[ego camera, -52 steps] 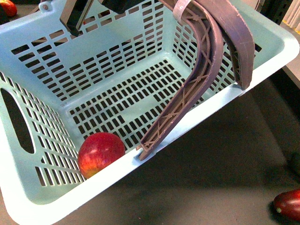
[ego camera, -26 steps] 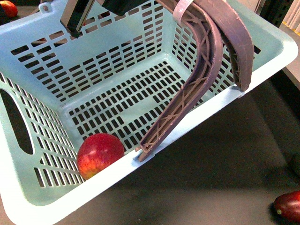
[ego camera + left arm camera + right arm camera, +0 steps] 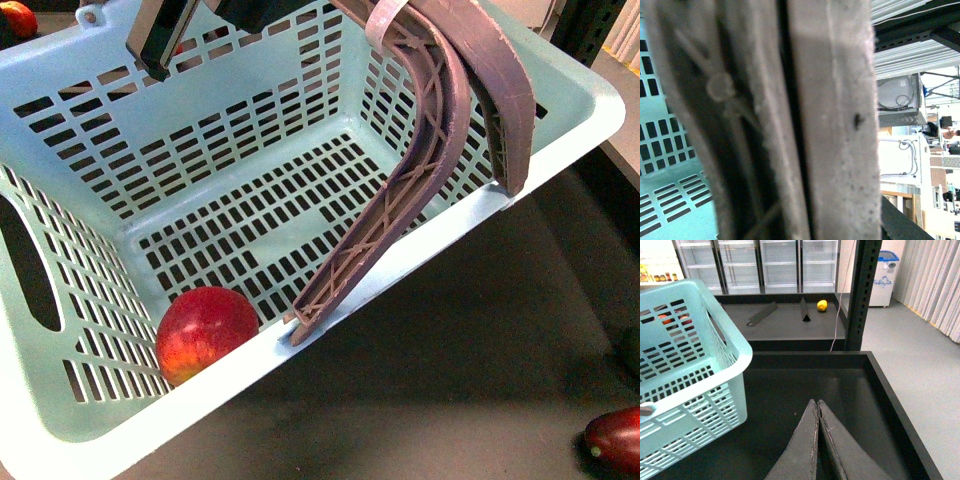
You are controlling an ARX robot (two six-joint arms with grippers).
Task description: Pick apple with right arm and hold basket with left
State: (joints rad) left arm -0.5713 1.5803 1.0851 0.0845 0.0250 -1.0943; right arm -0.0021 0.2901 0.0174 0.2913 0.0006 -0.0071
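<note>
The turquoise basket [image 3: 250, 225] fills the front view, tilted and lifted. The red apple [image 3: 205, 330] lies inside it at the low near corner against the wall. My left gripper's two brown-purple fingers [image 3: 440, 130] rise up and out of the top of the front view. My left gripper is shut on the basket's rim; in the left wrist view the gripper's own fingers fill the picture up close. My right gripper [image 3: 816, 405] is shut and empty, over the dark tray floor, to the side of the basket's outer wall [image 3: 690, 380].
A dark maroon fruit [image 3: 615, 440] lies on the black surface at the lower right of the front view. Another red fruit [image 3: 18, 15] shows at the top left. The right wrist view shows a black tray rim [image 3: 890, 385], a shelf post [image 3: 862, 290] and a yellow fruit [image 3: 822, 305].
The basket has shifted a little left and down in the front view, and the apple has gone with it in the same corner. The maroon fruit has not moved.
</note>
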